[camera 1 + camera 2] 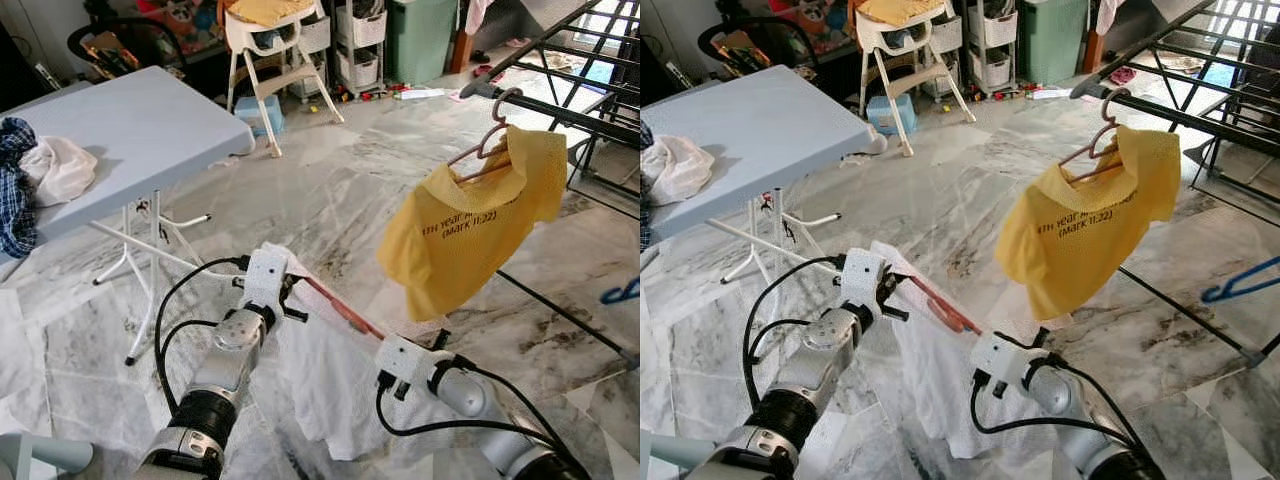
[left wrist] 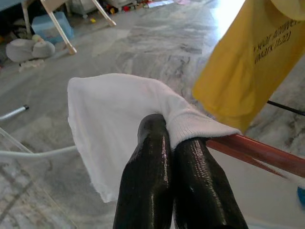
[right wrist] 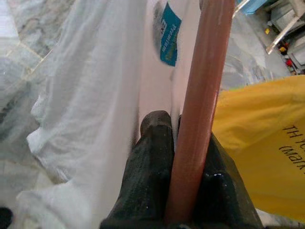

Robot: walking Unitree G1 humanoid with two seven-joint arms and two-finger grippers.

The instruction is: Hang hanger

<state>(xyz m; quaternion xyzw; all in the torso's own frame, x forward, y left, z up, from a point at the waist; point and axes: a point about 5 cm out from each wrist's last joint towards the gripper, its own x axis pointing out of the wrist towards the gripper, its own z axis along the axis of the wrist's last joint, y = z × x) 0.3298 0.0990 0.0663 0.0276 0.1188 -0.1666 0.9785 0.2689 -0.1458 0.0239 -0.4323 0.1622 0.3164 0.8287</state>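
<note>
Red-brown, the hanger [image 1: 340,305] ran lower-centre between both grippers, its white shirt [image 1: 320,380] draped below; left gripper [image 2: 177,143] pinched one end, right gripper [image 3: 183,129] the shirt, drying rack [image 1: 560,60] well apart, upper right, nearer the right arm.

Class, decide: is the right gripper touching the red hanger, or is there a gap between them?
Touching. The right wrist view shows the red hanger bar running across the front of the right gripper fingers, with no gap.
</note>
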